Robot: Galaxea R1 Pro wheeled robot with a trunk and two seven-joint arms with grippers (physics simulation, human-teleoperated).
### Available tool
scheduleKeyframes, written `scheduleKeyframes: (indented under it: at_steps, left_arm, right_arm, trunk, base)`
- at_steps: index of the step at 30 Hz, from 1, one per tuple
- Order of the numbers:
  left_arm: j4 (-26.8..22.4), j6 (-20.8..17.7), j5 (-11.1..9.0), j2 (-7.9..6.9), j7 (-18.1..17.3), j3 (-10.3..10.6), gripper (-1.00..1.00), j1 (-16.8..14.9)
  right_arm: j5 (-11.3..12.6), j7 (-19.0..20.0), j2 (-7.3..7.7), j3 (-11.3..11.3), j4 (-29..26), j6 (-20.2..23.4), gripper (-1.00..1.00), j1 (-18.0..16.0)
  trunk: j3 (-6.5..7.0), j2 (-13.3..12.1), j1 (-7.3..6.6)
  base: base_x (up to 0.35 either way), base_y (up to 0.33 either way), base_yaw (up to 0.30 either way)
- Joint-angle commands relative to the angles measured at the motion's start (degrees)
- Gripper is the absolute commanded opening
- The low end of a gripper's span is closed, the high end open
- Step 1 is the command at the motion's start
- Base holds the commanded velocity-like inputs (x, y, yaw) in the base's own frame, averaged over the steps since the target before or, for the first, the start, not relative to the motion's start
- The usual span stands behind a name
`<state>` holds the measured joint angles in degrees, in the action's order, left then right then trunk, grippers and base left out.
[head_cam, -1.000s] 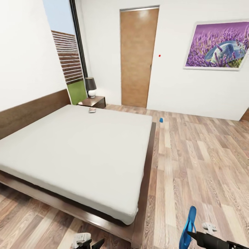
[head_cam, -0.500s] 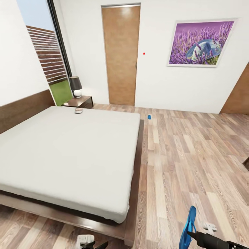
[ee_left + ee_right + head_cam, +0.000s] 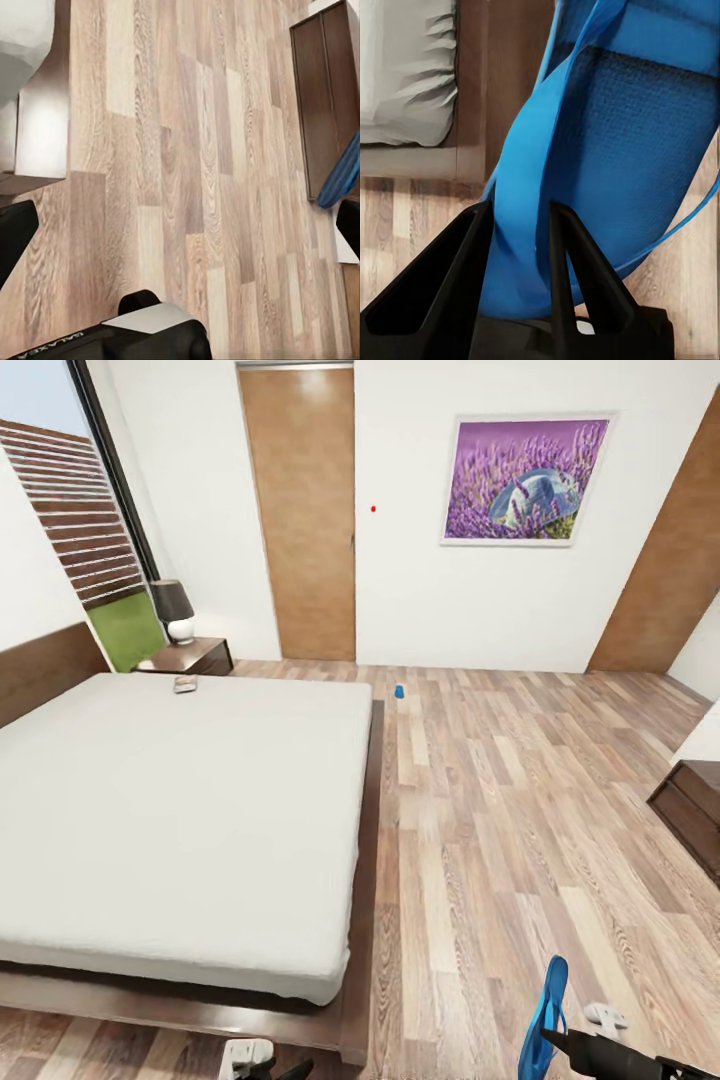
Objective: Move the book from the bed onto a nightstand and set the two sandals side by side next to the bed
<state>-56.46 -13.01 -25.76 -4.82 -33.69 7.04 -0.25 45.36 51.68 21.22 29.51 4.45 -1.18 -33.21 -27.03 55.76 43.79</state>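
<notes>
At the far left a lamp stands on the nightstand [image 3: 192,655], and just in front of it the book [image 3: 185,684] lies on the bed [image 3: 180,820] near the headboard corner. My left gripper [image 3: 262,1063] pokes in low by the bed's foot, and its fingers stand wide open. Past the bed's far corner one sandal [image 3: 399,691] lies on the floor, while my right gripper [image 3: 519,255] is clamped on the other sandal [image 3: 615,135], holding it upright.
</notes>
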Motion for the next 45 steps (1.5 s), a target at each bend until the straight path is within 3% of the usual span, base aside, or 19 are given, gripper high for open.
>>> scheduleKeyframes:
  at_steps: [1,45]
  left_arm:
    - [-0.06,-0.52,-0.61,-0.08,-0.08,0.07,1.00,-0.01]
    - [1.26,0.21,-0.78,0.17,0.20,-0.01,1.00,-0.01]
  right_arm:
    - [0.52,0.40,-0.04,0.46,0.21,-0.05,-1.00,-0.10]
    - [0.52,0.37,-0.04,0.46,0.21,-0.05,-1.00,-0.10]
  trunk:
    - [-0.11,0.05,0.01]
    - [-2.45,0.05,0.01]
  base:
    - [0.000,0.000,-0.231]
    - [0.000,0.000,-0.229]
